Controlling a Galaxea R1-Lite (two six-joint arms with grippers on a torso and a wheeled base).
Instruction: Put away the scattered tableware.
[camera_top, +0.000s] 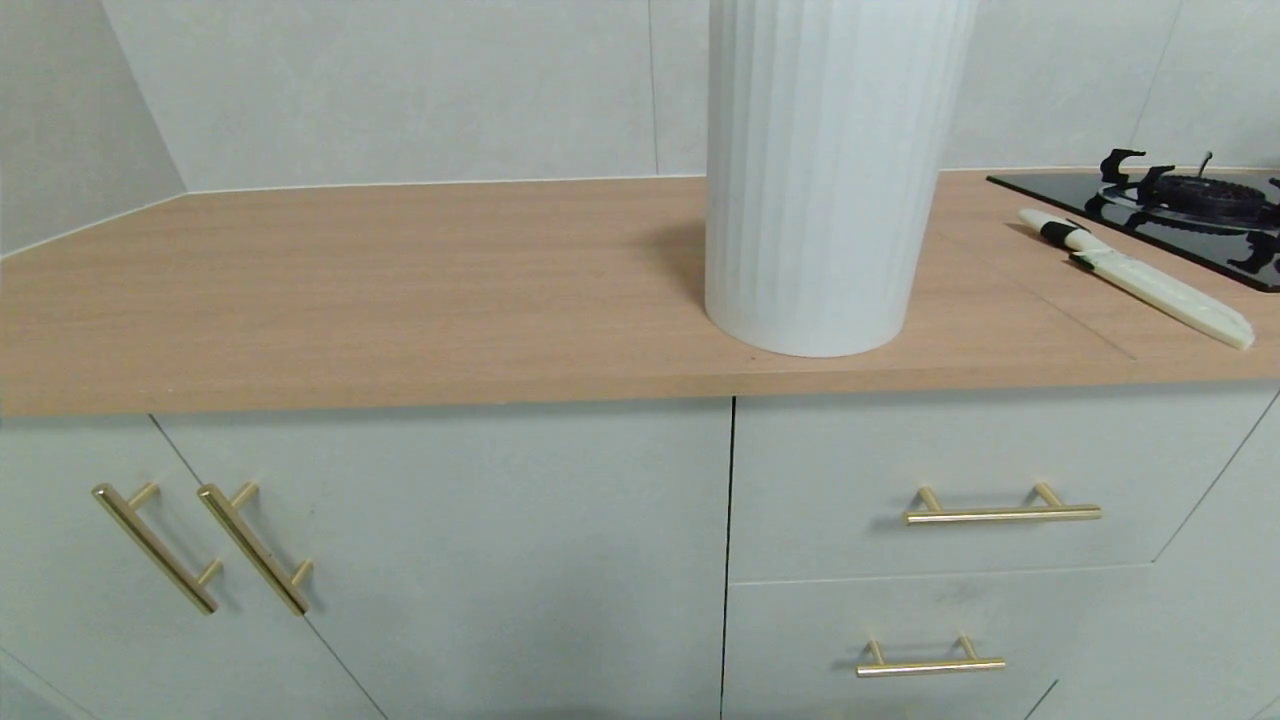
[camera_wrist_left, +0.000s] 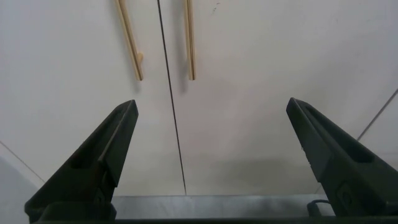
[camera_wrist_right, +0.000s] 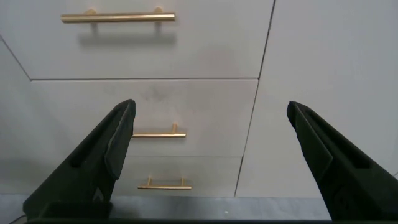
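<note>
A cream-bladed knife (camera_top: 1140, 276) with a white and black handle lies on the wooden counter (camera_top: 400, 290) at the far right, beside the hob. A tall white ribbed container (camera_top: 825, 170) stands on the counter near its front edge, right of the middle. My left gripper (camera_wrist_left: 211, 112) is open with nothing between its fingers, low down and facing two cabinet doors. My right gripper (camera_wrist_right: 211, 112) is open too and holds nothing, facing the drawer fronts.
A black glass hob (camera_top: 1180, 215) with a burner grate sits at the counter's back right. Below are two doors with gold bar handles (camera_top: 250, 545) on the left and drawers with gold handles (camera_top: 1000, 512) on the right. Tiled walls close the back and left.
</note>
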